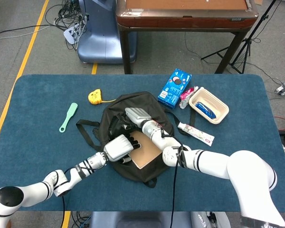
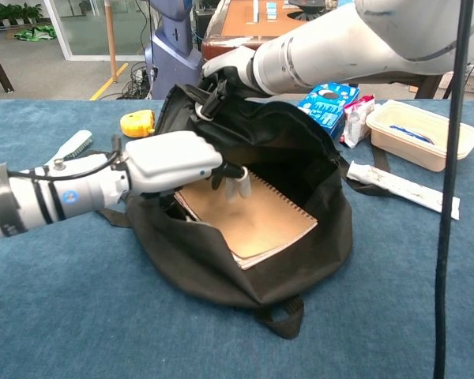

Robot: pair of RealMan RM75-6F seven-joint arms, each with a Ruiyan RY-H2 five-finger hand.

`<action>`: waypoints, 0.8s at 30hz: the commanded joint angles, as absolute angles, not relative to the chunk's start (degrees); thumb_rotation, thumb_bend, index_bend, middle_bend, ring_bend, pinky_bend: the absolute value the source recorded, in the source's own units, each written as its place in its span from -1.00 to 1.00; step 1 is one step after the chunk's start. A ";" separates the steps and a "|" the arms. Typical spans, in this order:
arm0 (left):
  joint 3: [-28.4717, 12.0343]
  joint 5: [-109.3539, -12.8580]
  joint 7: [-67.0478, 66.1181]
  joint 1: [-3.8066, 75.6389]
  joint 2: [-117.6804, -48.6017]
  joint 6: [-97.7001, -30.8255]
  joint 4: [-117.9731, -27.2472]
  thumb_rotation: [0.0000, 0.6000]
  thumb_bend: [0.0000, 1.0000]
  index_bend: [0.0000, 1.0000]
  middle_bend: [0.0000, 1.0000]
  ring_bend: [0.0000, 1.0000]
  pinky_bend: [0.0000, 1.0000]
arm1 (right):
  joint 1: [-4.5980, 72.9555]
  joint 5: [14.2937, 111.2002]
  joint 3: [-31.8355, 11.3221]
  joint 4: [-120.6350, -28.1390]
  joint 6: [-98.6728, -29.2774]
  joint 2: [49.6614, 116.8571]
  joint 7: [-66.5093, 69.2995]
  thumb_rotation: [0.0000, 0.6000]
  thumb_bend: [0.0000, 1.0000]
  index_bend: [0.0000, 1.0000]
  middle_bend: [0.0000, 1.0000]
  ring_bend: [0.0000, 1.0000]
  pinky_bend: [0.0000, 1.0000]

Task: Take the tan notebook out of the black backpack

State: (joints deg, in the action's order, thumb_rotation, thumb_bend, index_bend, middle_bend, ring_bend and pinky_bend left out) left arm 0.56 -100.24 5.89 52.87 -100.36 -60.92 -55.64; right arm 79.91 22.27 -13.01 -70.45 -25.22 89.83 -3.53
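The black backpack (image 1: pixel 115 124) (image 2: pixel 300 162) lies open at the middle of the blue table. Inside it the tan spiral notebook (image 1: pixel 145 150) (image 2: pixel 261 221) lies flat, mostly uncovered. My left hand (image 1: pixel 118 147) (image 2: pixel 174 162) reaches in from the left. Its fingers (image 2: pixel 237 183) curl over the notebook's left corner, and the thumb is hidden behind the bag's rim. My right hand (image 1: pixel 138 116) (image 2: pixel 225 67) grips the backpack's upper rim and holds the mouth open.
A yellow tape measure (image 1: pixel 96 97) (image 2: pixel 137 123) and a green brush (image 1: pixel 68 117) lie left of the bag. To its right are a blue box (image 1: pixel 175 88) (image 2: pixel 329 101), a beige tray (image 1: pixel 223 110) (image 2: pixel 415 134) and a white tube (image 1: pixel 195 133) (image 2: pixel 403 189).
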 commanded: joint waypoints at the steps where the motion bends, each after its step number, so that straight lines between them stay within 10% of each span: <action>1: 2.04 -101.58 5.43 51.89 -100.78 -63.04 -54.05 1.00 -0.60 -0.68 -0.52 -0.45 -0.35 | 79.83 22.59 -12.79 -70.49 -25.14 89.81 -3.10 1.00 0.94 0.44 -0.18 -0.60 -0.61; 7: 3.80 -103.21 4.28 51.29 -102.09 -64.96 -51.24 1.00 -0.60 -0.97 -0.85 -0.71 -0.48 | 79.74 23.08 -12.38 -70.77 -25.38 89.76 -2.18 1.00 0.94 0.44 -0.18 -0.60 -0.61; 24: 4.44 -102.08 4.80 51.60 -108.16 -63.33 -43.18 1.00 -0.60 -0.99 -0.87 -0.73 -0.51 | 79.88 22.72 -10.83 -72.16 -26.58 88.76 -1.48 1.00 0.94 0.44 -0.18 -0.60 -0.61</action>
State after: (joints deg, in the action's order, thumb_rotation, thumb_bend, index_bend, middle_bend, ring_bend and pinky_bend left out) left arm 4.38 -102.17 4.62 51.47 -107.86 -63.55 -43.50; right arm 79.88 22.73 -10.84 -72.15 -26.58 88.78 -1.49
